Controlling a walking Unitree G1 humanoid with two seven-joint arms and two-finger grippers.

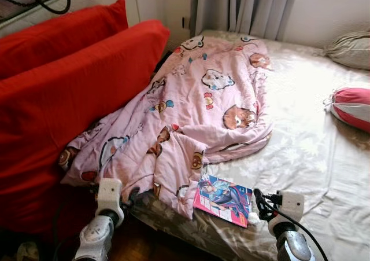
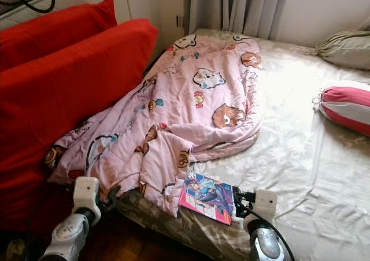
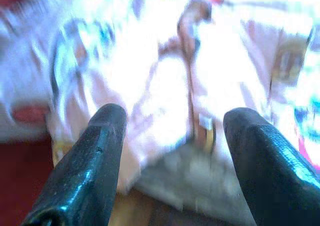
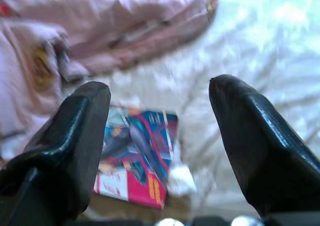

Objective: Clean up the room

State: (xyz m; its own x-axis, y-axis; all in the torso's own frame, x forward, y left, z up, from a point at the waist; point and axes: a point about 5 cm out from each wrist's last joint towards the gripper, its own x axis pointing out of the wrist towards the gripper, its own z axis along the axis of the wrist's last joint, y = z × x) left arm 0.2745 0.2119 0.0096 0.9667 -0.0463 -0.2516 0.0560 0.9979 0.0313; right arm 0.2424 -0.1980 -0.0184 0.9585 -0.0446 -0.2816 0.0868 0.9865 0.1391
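Note:
A pink cartoon-print blanket (image 1: 196, 110) lies crumpled across the left half of the bed, one corner hanging over the near edge. A colourful comic book (image 1: 222, 199) rests flat on the beige sheet beside that corner; it also lies between my right fingers in the comic book (image 4: 137, 158) wrist view. My right gripper (image 1: 261, 205) hovers open just to the right of the book, not touching it. My left gripper (image 1: 132, 196) is open at the bed's near edge, in front of the blanket's hanging hem (image 3: 165, 131).
Two big red cushions (image 1: 63, 93) lean against the bed's left side. A red-and-white bolster (image 1: 352, 107) and a grey pillow (image 1: 351, 50) lie at the far right. Grey curtains (image 1: 248, 9) hang behind the bed. Dark wooden floor (image 1: 144, 246) lies below the bed edge.

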